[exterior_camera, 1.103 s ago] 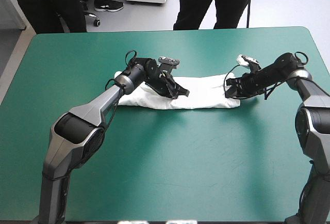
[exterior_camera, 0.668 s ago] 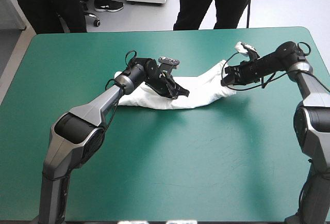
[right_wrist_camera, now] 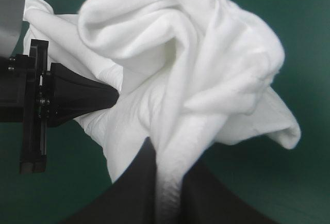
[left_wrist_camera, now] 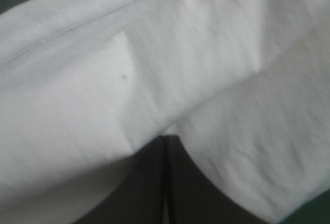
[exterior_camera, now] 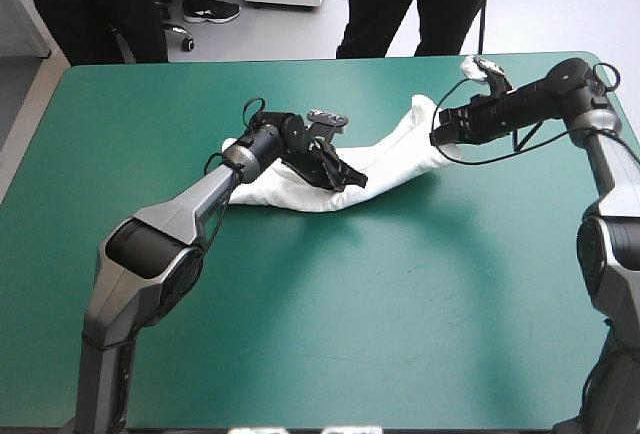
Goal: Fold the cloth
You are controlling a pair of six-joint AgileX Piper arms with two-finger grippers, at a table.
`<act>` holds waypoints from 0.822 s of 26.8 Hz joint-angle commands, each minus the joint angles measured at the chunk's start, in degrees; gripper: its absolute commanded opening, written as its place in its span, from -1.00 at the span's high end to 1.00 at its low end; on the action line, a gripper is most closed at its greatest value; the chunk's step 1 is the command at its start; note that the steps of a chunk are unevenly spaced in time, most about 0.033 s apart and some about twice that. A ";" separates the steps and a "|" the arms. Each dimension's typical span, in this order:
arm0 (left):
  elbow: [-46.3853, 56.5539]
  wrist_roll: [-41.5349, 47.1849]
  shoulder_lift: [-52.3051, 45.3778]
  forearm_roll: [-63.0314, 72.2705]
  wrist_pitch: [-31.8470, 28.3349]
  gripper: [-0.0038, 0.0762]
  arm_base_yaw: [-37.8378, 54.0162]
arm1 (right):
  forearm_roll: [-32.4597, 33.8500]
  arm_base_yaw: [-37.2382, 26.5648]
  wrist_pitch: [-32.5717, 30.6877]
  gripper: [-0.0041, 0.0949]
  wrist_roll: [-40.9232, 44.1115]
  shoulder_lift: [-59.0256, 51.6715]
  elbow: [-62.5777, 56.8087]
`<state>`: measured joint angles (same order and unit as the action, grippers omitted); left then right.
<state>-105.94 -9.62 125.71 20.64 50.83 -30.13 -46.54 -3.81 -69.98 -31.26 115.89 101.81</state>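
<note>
The white, short-sleeved cloth T-shirt (exterior_camera: 395, 154) is folded into one long strip. It sits in the upper middle of the high view, on the big flat table (exterior_camera: 320, 334) with the teal-green cover. The strip runs from side to side across the table, not from front to back. Its left end lies flat on the cover, a little left of the middle of the frame. Its right end points up toward the upper right of the frame and is lifted off the cover. So the strip has a bend in it.

The left gripper (exterior_camera: 352, 179), with two broad black fin-shaped fingers, is at that bend near the middle of the frame, tip down on the T-shirt. In the left wrist view the left gripper (left_wrist_camera: 166, 140) has its fingers pressed together into one point, and no cloth can be seen between them. The white T-shirt (left_wrist_camera: 154, 64) fills the view ahead of it, and a stitched hem runs across the cloth.

The right gripper (exterior_camera: 440, 139), black and fin-fingered too, is in the upper right of the high view and holds the lifted end. In the right wrist view the right gripper (right_wrist_camera: 170, 157) is nearly closed, with a thin bit of white cloth pinched between its fingers. Ahead of it the T-shirt (right_wrist_camera: 196, 64) is bunched in soft folds. The left gripper (right_wrist_camera: 111, 96) pokes at the cloth from the side, farther off
</note>
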 commanded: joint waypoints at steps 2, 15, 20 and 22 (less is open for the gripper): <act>-0.91 0.75 -2.32 1.13 1.08 0.95 -0.65 | -3.12 -0.04 -1.59 0.94 -0.54 -4.40 1.87; -7.81 3.77 -12.25 -2.53 9.68 0.95 6.25 | -3.94 0.33 -1.59 0.94 -0.44 -5.06 3.16; -8.80 3.77 -21.20 -4.85 14.39 0.95 10.97 | -3.94 3.19 -1.50 0.94 -0.15 -5.35 5.48; -8.80 3.77 -25.40 -5.39 14.52 0.95 12.85 | -3.94 5.24 -1.50 0.94 1.27 -5.35 7.33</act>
<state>-112.81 -6.52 108.26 14.88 65.77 -19.14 -46.59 -0.84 -70.14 -30.76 114.73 105.31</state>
